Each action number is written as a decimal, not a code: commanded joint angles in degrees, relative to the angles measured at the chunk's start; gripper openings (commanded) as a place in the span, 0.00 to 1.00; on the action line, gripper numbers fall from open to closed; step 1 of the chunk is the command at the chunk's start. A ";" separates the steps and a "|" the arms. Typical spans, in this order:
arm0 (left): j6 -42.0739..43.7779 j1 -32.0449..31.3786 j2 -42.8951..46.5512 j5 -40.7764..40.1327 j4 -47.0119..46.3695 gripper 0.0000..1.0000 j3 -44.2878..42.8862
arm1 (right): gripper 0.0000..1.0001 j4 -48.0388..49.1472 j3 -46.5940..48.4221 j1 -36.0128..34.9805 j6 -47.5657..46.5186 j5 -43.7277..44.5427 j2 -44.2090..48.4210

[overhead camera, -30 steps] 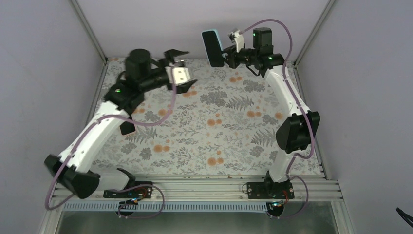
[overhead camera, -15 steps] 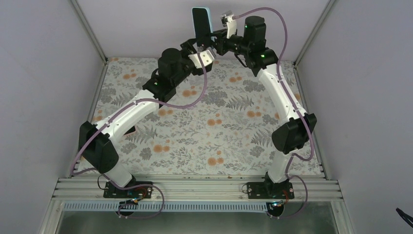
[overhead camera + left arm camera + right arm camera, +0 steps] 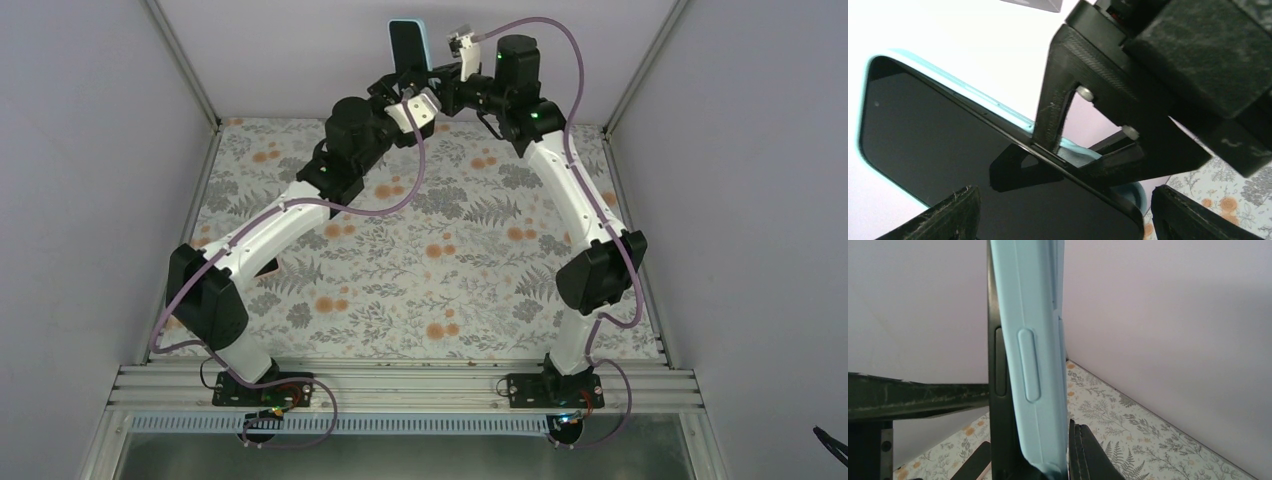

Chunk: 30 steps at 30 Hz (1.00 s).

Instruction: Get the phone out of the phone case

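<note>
The black phone (image 3: 405, 48) in its light blue case (image 3: 425, 48) is held upright in the air at the back of the table. My right gripper (image 3: 436, 84) is shut on its lower end. In the right wrist view the case's side (image 3: 1035, 365) and the phone's black edge (image 3: 996, 405) stand between my fingers (image 3: 1095, 455). My left gripper (image 3: 402, 92) is open, its jaws on either side of the phone's lower part. In the left wrist view the dark screen (image 3: 938, 150) fills the left, with both left fingers (image 3: 950, 217) spread wide and not touching it.
The floral table mat (image 3: 450, 260) lies below both arms. The back wall (image 3: 300, 50) is close behind the phone. Metal frame posts (image 3: 180, 60) stand at the back corners. The left arm's finger (image 3: 913, 397) crosses the right wrist view.
My left arm moved a little toward the back to the phone and now brackets it with open jaws. My right gripper carried the phone a little left and higher.
</note>
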<state>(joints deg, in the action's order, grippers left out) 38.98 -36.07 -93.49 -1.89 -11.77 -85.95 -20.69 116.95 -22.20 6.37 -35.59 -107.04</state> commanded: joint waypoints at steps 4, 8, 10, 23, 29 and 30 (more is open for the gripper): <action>-0.49 0.42 0.97 -8.61 -7.87 0.76 2.71 | 0.03 4.09 0.60 -1.09 1.12 -0.37 2.49; 1.55 0.81 1.45 -14.85 -11.95 0.61 3.06 | 0.03 4.27 -1.59 -1.11 0.68 -0.09 3.38; 5.04 0.83 0.50 -19.46 -15.87 0.48 3.45 | 0.03 4.47 -2.29 -1.11 1.06 -0.59 3.71; 39.86 3.09 -8.37 -28.58 -77.11 0.44 12.78 | 0.03 -1.46 -6.55 -1.69 -2.97 -6.02 5.84; 42.46 3.58 -13.32 -28.41 -80.85 0.39 7.10 | 0.03 -7.42 -8.73 -1.71 -7.96 -11.02 6.45; 42.79 3.76 -14.03 -28.47 -81.10 0.37 6.17 | 0.03 -8.26 -8.98 -1.70 -8.67 -11.55 6.68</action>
<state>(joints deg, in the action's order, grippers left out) 76.95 -38.96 -107.59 -17.41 -77.65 -71.75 -13.45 111.02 -23.92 2.96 -34.48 -103.85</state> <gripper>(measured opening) 0.398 0.067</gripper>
